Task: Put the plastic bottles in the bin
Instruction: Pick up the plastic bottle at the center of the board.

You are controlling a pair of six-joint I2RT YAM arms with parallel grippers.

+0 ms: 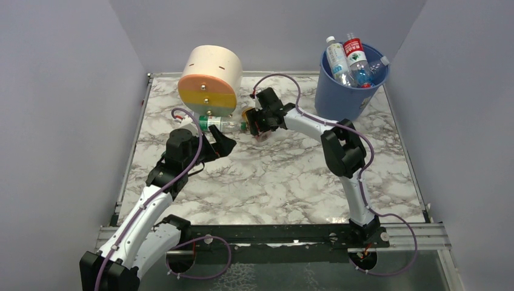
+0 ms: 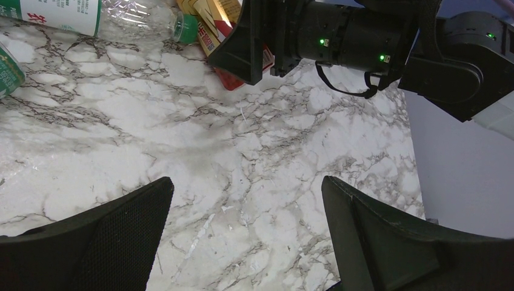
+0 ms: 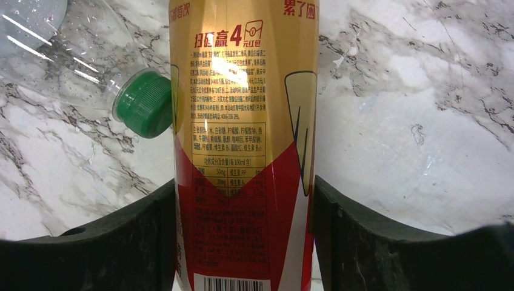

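Note:
My right gripper (image 1: 257, 123) (image 3: 244, 194) is shut on an orange-tinted bottle (image 1: 249, 114) (image 3: 245, 121) with a gold and red label, held low at the marble table. A clear bottle with a green cap (image 1: 222, 124) (image 3: 144, 103) lies beside it, cap touching; it also shows in the left wrist view (image 2: 121, 15). My left gripper (image 1: 226, 145) (image 2: 247, 182) is open and empty over bare marble, just in front of that bottle. Part of another green-labelled bottle (image 2: 6, 70) lies at the left. The blue bin (image 1: 354, 94) stands at the back right, holding several bottles (image 1: 348, 60).
A cream, orange and yellow cylinder (image 1: 210, 80) lies on its side at the back, right behind the green-capped bottle. Grey walls close in the table on three sides. The right arm (image 1: 342, 148) stretches across the table's middle right.

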